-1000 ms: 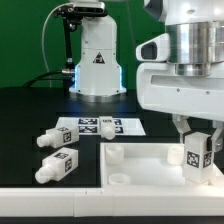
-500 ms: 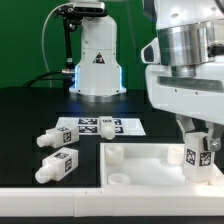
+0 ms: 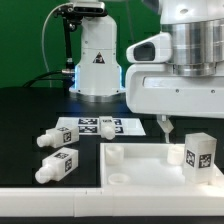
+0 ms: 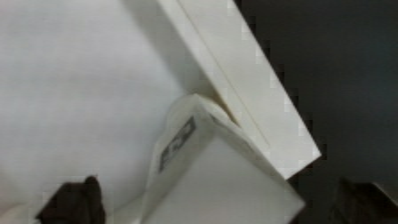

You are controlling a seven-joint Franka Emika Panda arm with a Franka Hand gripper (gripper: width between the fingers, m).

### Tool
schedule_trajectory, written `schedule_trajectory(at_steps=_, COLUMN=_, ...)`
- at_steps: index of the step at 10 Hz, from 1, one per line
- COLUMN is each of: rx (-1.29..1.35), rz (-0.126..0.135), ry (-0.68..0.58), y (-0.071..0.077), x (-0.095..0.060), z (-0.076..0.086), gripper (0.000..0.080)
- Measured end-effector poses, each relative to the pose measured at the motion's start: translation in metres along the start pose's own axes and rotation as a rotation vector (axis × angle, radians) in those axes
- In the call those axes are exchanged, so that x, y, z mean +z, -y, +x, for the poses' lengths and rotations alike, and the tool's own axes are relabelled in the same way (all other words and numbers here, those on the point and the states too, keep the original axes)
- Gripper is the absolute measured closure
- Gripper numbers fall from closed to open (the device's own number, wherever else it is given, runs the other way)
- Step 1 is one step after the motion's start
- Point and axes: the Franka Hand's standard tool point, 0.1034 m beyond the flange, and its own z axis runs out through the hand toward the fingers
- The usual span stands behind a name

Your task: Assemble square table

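Observation:
The white square table top (image 3: 150, 168) lies at the front of the black table, its raised rim (image 4: 231, 70) running across the wrist view. One white tagged leg (image 3: 200, 155) stands upright in its corner on the exterior view's right, and shows as a white block (image 4: 222, 170) between my dark fingertips (image 4: 75, 202). My gripper (image 3: 192, 128) hangs just above this leg, open, with one finger (image 3: 165, 126) well clear of it. In the wrist view my gripper (image 4: 217, 205) straddles the leg without pressing on it. Three loose legs (image 3: 52, 138) (image 3: 58, 166) lie on the exterior view's left.
The marker board (image 3: 100, 126) lies flat behind the table top. The large white robot base (image 3: 97, 60) stands at the back, with a black arm segment and cable beside it. A white ledge (image 3: 50, 195) runs along the front edge.
My jaws have opened and let go of the leg, which stays upright in the table top's corner. The hand has stayed where it was.

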Motion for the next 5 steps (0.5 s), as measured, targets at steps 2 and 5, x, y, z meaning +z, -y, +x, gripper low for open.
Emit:
schedule_trajectory(at_steps=2, rx=-0.223, rz=-0.014, ry=-0.006, y=-0.002, x=0.0, z=0.0018, gripper=0.0152)
schedule_trajectory(at_steps=5, rx=-0.553, rz=-0.04, ry=-0.039, y=-0.0044, x=0.0057, z=0.0053, gripper=0.0151)
